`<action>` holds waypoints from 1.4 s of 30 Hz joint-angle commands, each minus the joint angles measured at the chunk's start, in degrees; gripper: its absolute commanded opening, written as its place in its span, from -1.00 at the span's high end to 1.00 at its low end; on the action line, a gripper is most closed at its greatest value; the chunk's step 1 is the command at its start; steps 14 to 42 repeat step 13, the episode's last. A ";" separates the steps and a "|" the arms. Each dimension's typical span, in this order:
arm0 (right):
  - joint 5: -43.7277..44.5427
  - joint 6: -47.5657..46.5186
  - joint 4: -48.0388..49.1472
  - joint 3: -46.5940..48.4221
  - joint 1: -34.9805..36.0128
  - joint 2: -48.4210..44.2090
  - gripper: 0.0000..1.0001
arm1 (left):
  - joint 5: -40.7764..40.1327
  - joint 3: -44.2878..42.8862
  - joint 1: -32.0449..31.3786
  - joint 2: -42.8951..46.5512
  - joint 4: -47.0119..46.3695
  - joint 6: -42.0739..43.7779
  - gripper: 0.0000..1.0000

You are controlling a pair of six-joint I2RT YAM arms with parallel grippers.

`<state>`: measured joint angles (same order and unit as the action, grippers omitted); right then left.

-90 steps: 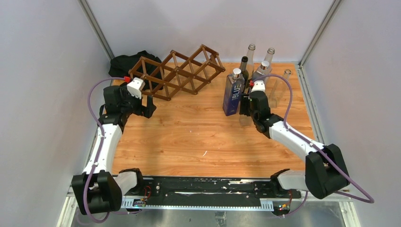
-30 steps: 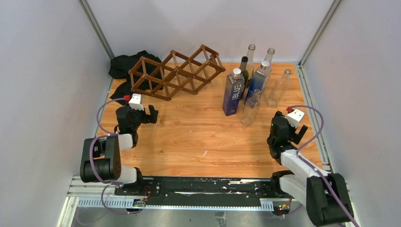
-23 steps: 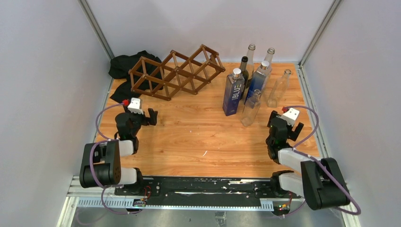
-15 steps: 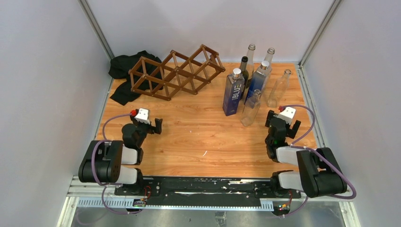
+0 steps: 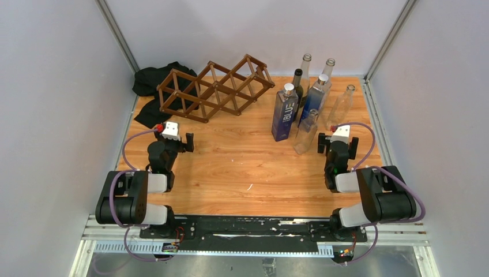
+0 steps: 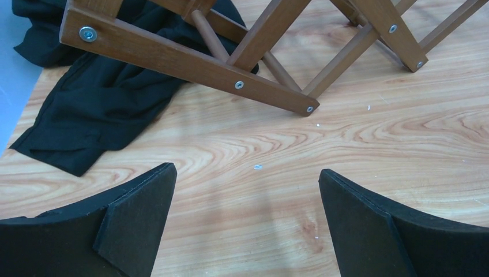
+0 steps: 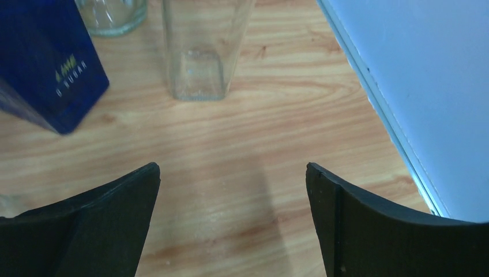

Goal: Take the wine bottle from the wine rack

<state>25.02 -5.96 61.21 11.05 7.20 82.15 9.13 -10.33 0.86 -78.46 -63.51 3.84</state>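
The wine rack (image 5: 214, 88), a dark brown lattice of sticks, stands at the back left, and no bottle shows in its cells. Its near foot (image 6: 190, 60) fills the top of the left wrist view. Several bottles stand upright at the back right, among them a dark wine bottle (image 5: 297, 79) and a blue square bottle (image 5: 284, 112). My left gripper (image 5: 172, 141) (image 6: 245, 173) hangs open over bare wood, short of the rack. On the right, my other gripper (image 5: 337, 144) (image 7: 230, 170) is open too, just short of the bottles, holding nothing.
A black cloth (image 5: 151, 78) (image 6: 98, 98) lies behind and beside the rack's left end. A clear bottle (image 5: 304, 133) stands nearest the right gripper, and a clear square base (image 7: 196, 52) shows ahead of it. The side wall (image 7: 415, 86) runs close on the right.
Both arms have drawn back from the rack and the bottles and folded toward their bases. Over the last second each wrist turned to face the back. Both grippers stayed open.
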 commanded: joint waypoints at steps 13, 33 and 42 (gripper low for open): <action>-2.67 1.74 -3.00 2.03 -1.66 -1.89 -1.00 | -3.09 -0.36 -0.25 -0.40 0.38 -0.53 -1.00; -2.67 1.74 -3.00 2.03 -1.66 -1.89 -1.00 | -3.09 -0.36 -0.25 -0.40 0.38 -0.53 -1.00; -2.67 1.74 -3.00 2.03 -1.66 -1.89 -1.00 | -3.09 -0.36 -0.25 -0.40 0.38 -0.53 -1.00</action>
